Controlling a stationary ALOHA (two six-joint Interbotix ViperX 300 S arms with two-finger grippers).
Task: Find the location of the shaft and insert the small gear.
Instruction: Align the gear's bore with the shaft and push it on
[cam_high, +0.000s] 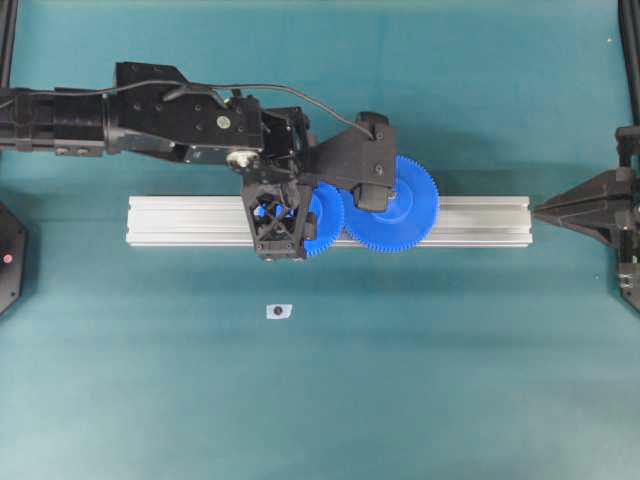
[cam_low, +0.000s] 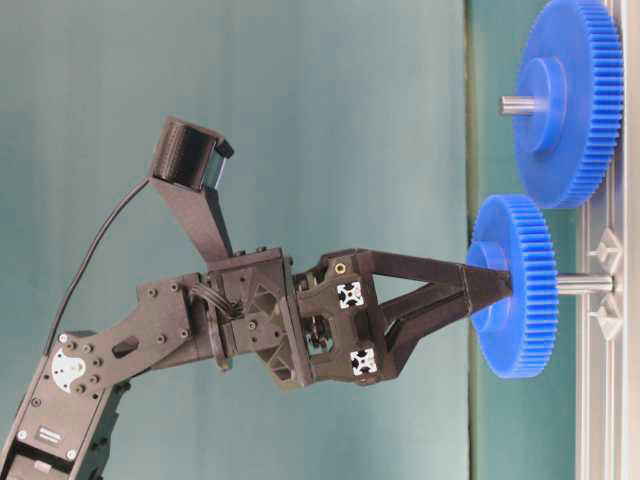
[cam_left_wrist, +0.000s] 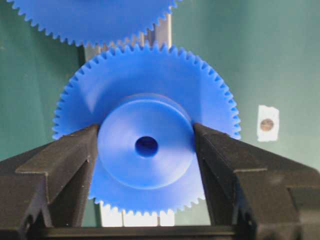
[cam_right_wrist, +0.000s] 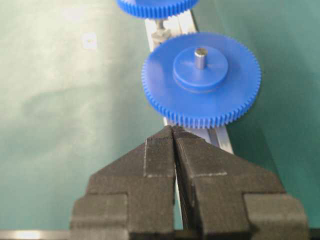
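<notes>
My left gripper (cam_left_wrist: 146, 129) is shut on the raised hub of the small gear (cam_left_wrist: 146, 165), one finger on each side of it. In the table-level view the small gear (cam_low: 517, 290) sits on the grey shaft (cam_low: 585, 284), with a stretch of bare pin between the gear's back and the aluminium rail (cam_low: 600, 400). From overhead, the left gripper (cam_high: 283, 215) covers part of the small gear (cam_high: 318, 222). My right gripper (cam_right_wrist: 173, 129) is shut and holds nothing; it points along the rail from the right end (cam_high: 540, 211).
The large blue gear (cam_high: 392, 205) stands on its own grey pin (cam_right_wrist: 200, 57) right beside the small gear, teeth close together. The silver rail (cam_high: 470, 222) lies across the green mat. A small white tag (cam_high: 279, 311) lies on the mat in front of the rail.
</notes>
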